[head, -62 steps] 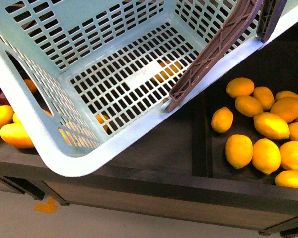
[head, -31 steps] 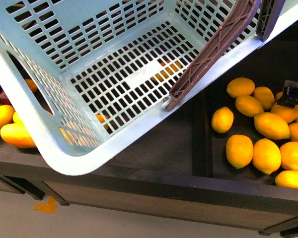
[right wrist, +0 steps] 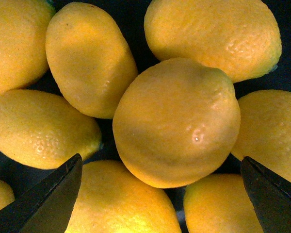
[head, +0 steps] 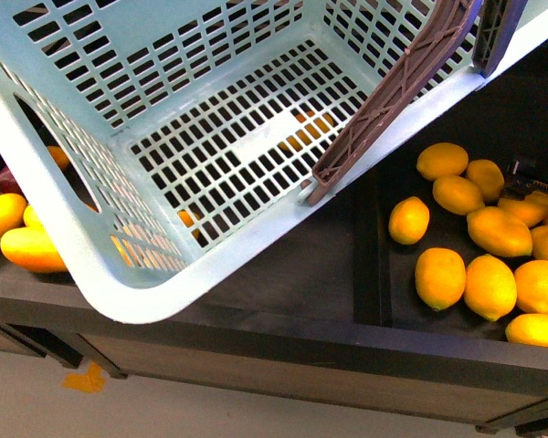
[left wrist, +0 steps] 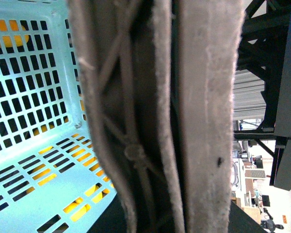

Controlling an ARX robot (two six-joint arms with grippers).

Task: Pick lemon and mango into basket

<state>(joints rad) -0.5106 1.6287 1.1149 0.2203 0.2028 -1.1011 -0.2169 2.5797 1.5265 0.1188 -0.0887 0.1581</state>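
Observation:
The light teal basket (head: pixel 164 137) hangs tilted over the left of the shelf and is empty. Its brown-grey handle (head: pixel 393 91) fills the left wrist view (left wrist: pixel 184 121). My left gripper is shut on that handle, and its dark fingertips just show on either side of it. My right gripper (head: pixel 534 187) is open just above the pile of lemons at the right. In the right wrist view one lemon (right wrist: pixel 177 121) lies between the two dark fingertips (right wrist: pixel 43 204), untouched. A dark red mango (head: pixel 5 181) peeks out at the far left, mostly hidden behind the basket.
Several lemons (head: pixel 489 285) lie in the right compartment of the dark shelf (head: pixel 283 274). All-yellow mangoes (head: pixel 27 248) lie at the left, under the basket's corner. A raised divider (head: pixel 367 265) separates the compartments. The shelf's front edge runs along the bottom.
My right gripper came into the front view from the right and has settled a little lower over the lemons. The basket has not moved.

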